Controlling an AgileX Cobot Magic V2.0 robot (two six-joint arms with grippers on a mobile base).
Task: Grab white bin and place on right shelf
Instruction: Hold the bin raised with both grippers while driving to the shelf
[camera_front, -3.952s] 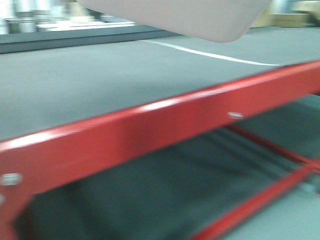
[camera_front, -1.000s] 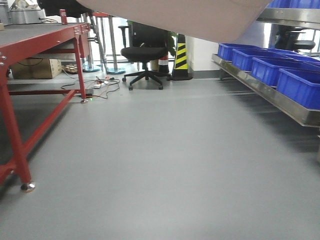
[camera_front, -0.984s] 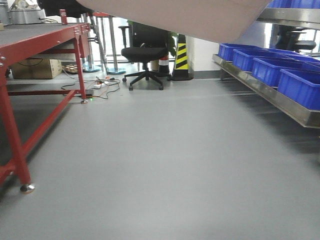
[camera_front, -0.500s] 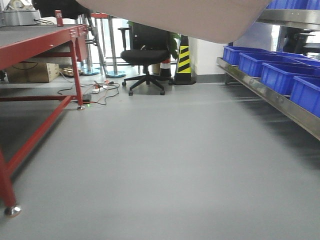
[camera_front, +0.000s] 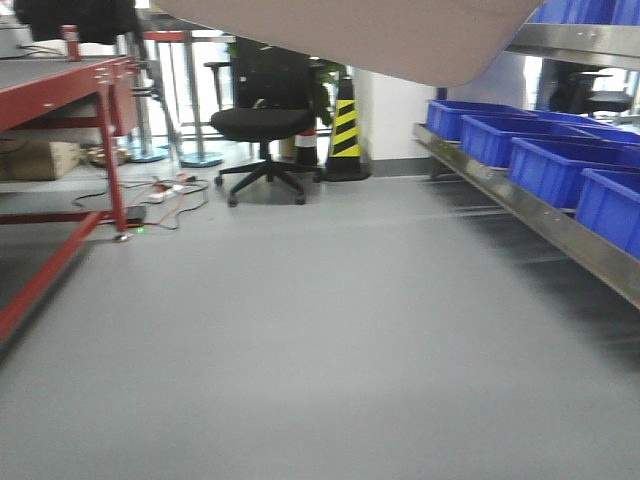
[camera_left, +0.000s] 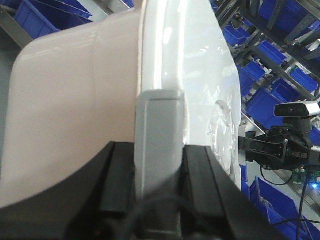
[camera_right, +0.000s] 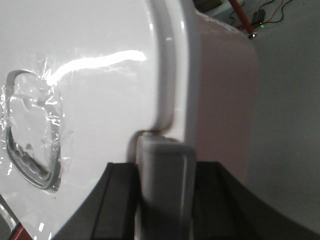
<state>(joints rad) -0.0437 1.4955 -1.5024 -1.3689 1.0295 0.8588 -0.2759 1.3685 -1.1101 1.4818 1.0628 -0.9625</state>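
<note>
Front view slid left — glossy, rounded white bin (camera_left: 75, 100) held.

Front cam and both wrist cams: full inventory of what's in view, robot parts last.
Pale pinkish-white rectangular plastic bin: one, held aloft; its underside spans the top of the front view.
White lid: one, on the bin, with a grey latch at each end.
Shiny stainless-steel rack shelf: one, silver, on the right.
Blue plastic bins: at least four on that shelf; more on racks in the left wrist view.
Red-framed table: one, on the left.
Black office chair: one, far centre.
Yellow-and-black striped cone: one, right of the chair.
Cables: a tangle, on the floor by the table.
Left gripper: black, clamped on one latch.
Right gripper: black, clamped on the other latch.
</note>
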